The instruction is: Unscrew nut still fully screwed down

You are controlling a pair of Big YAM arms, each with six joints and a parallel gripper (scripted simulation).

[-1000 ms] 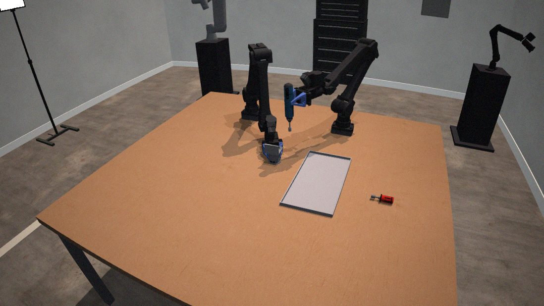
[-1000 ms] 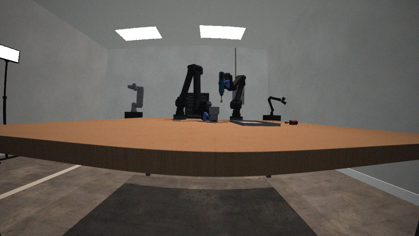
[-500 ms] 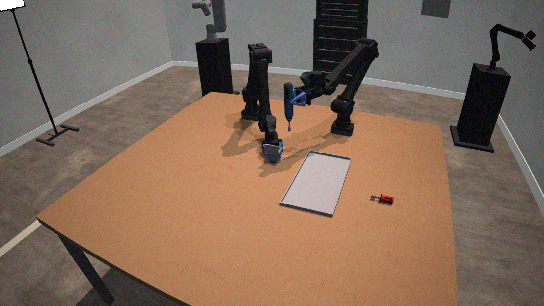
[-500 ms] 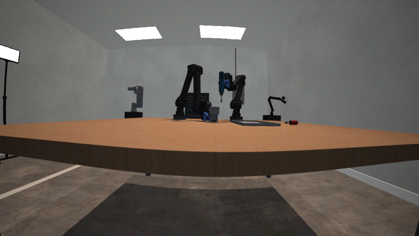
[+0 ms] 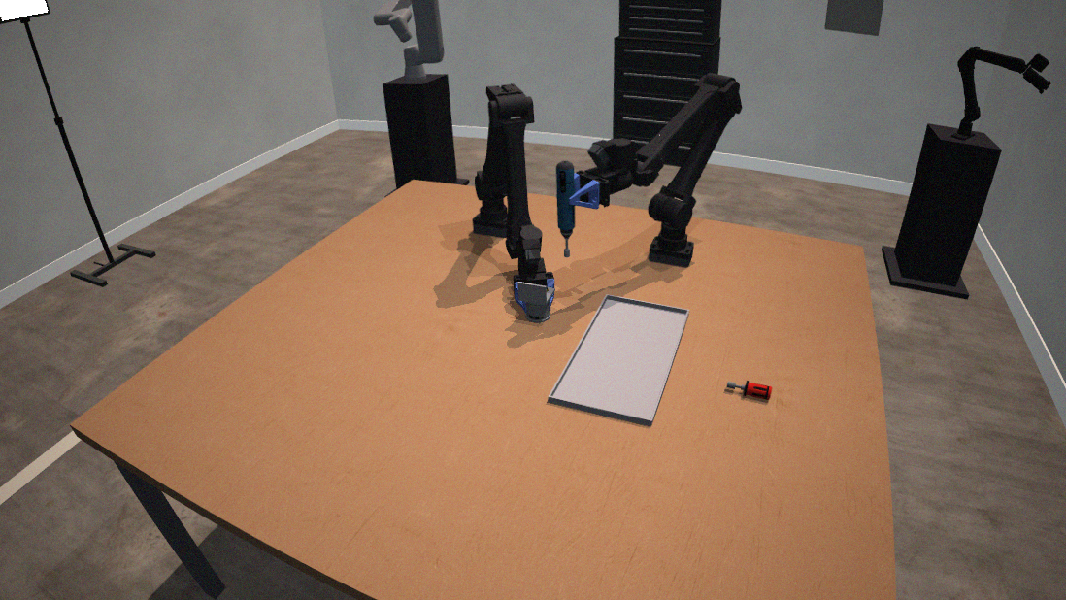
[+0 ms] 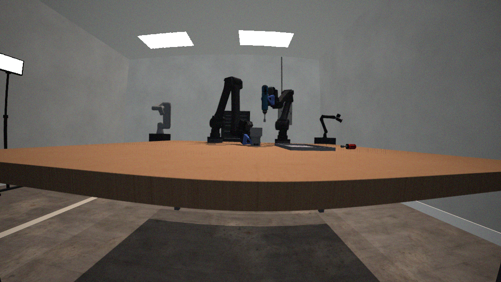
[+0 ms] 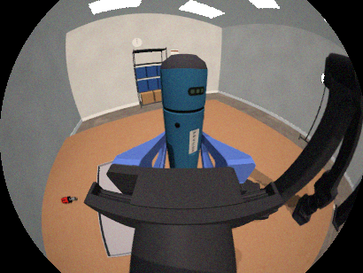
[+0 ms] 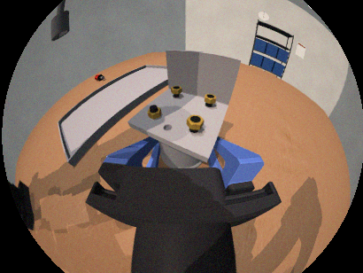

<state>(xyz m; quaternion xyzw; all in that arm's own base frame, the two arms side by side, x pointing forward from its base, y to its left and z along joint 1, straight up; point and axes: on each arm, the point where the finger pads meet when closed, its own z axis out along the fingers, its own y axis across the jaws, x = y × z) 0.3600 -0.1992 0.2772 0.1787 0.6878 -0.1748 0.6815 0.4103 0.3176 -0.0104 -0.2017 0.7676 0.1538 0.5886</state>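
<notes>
My left gripper is shut on the dark blue nut driver. It holds the driver upright, socket down, well above the table and clear of the module. My right gripper is shut on the grey joint module, which stands upright on the table. The bracket lies on top. In the right wrist view, one brass nut sits low, its stud poking out above. The other nuts sit higher.
A shallow grey-white tray lies beside the module, towards the red hand driver, which lies beyond the tray. The driver's socket end shows at the right wrist view's upper left.
</notes>
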